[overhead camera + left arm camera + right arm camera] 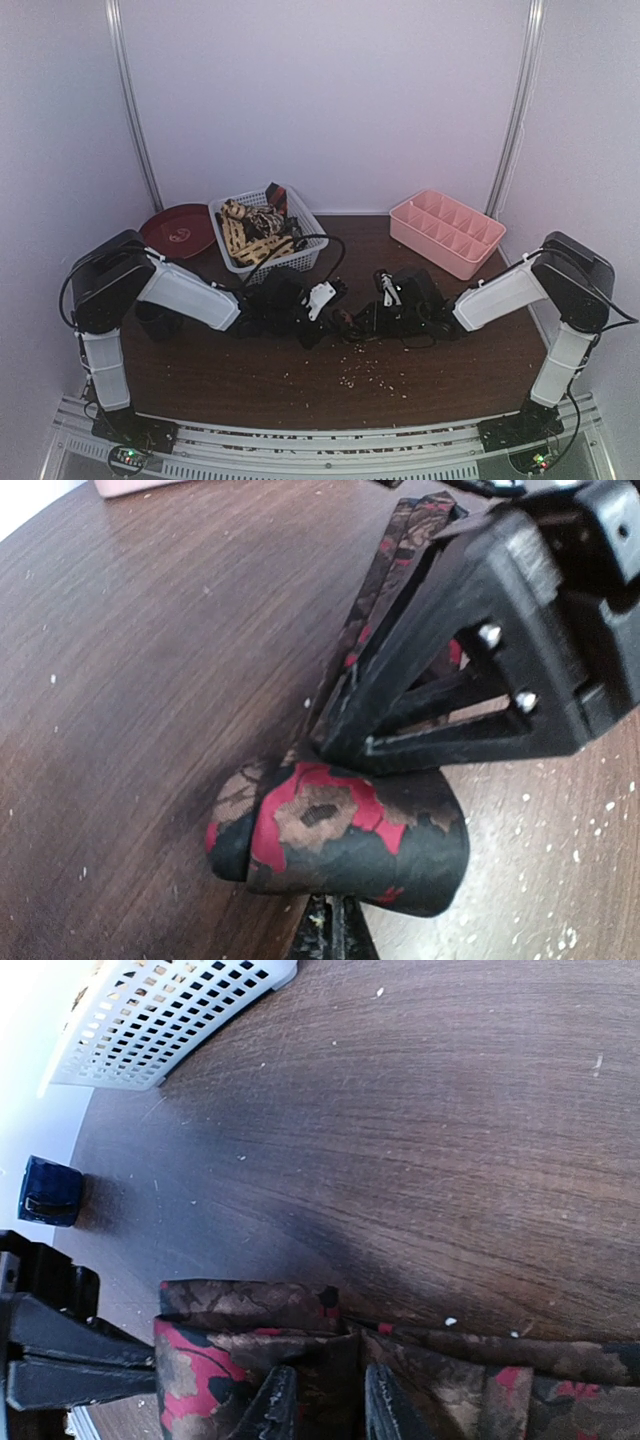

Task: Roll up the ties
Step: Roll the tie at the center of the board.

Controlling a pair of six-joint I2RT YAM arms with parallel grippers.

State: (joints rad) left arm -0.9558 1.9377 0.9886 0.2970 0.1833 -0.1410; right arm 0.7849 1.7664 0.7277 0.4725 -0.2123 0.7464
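Top external view: pale specks (365, 375) litter the bench (230, 385) toward its near edge, just short of where my two arms meet at mid-bench. Between them lies the dark red tie (346, 320). One end is wound into a short roll (340, 840), and the loose tail runs from it toward the right edge, its long axis roughly parallel to the near edge.

The left hand (330, 935) touches the roll. Its fingers look drawn close together, but the roll hides the tips and I cannot tell whether they grip. The right hand (330, 1395) is narrow, pinching a fold of the tail just beside the roll. By my reading the left hand, nearer the roll, would do the winding while the right feeds.

At the far edge, left of centre, the white basket (222, 235) holds a heap of more ties (252, 228), tan-and-cream and dark. A red plate (178, 230) sits toward the far-left corner. The pink tray (440, 255), toward the far-right corner, shows nothing in its compartments.
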